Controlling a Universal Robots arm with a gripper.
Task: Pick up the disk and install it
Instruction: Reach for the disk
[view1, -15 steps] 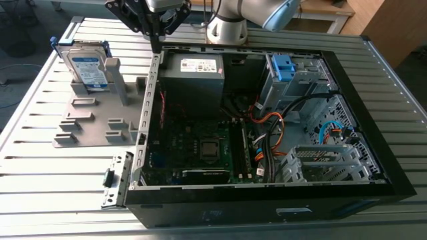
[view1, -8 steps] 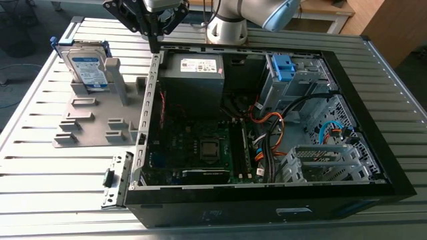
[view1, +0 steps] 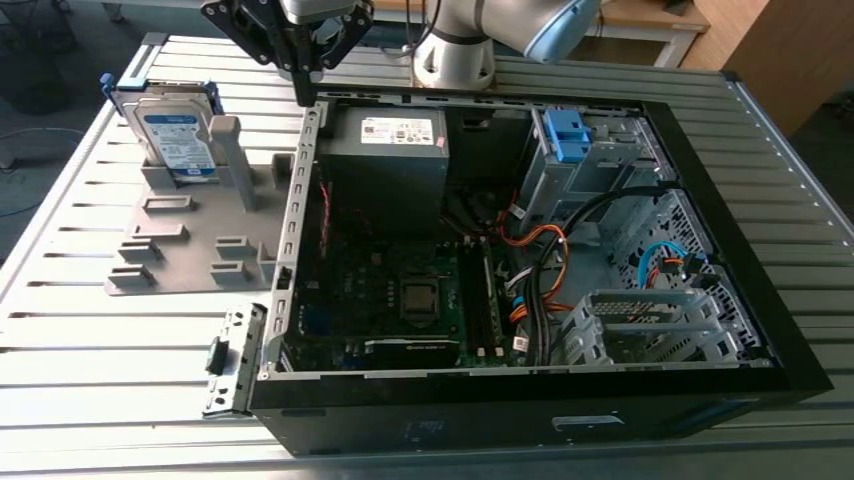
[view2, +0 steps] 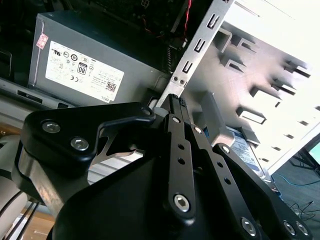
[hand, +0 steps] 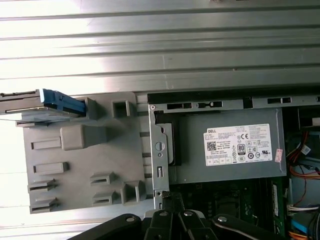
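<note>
The disk (view1: 176, 135) stands on edge in a grey holder (view1: 174, 240) at the exterior view's left, its blue-and-white label facing out and a blue bracket around it. In the first wrist view the disk (hand: 47, 102) appears edge-on. In the second wrist view a corner of the disk (view2: 245, 150) peeks from behind the fingers. My gripper (view1: 307, 92) hangs above the case's back corner, to the exterior view's right of the disk and apart from it. Its fingers are shut with nothing between them, as both wrist views show (view2: 175, 102) (hand: 172, 197).
The open black computer case (view1: 534, 400) lies on a slatted metal table (view1: 80, 330). Inside are the grey power supply (view1: 387, 160), the motherboard (view1: 400, 290), loose cables (view1: 534, 270) and a silver drive cage (view1: 601, 170) with a blue latch (view1: 566, 135).
</note>
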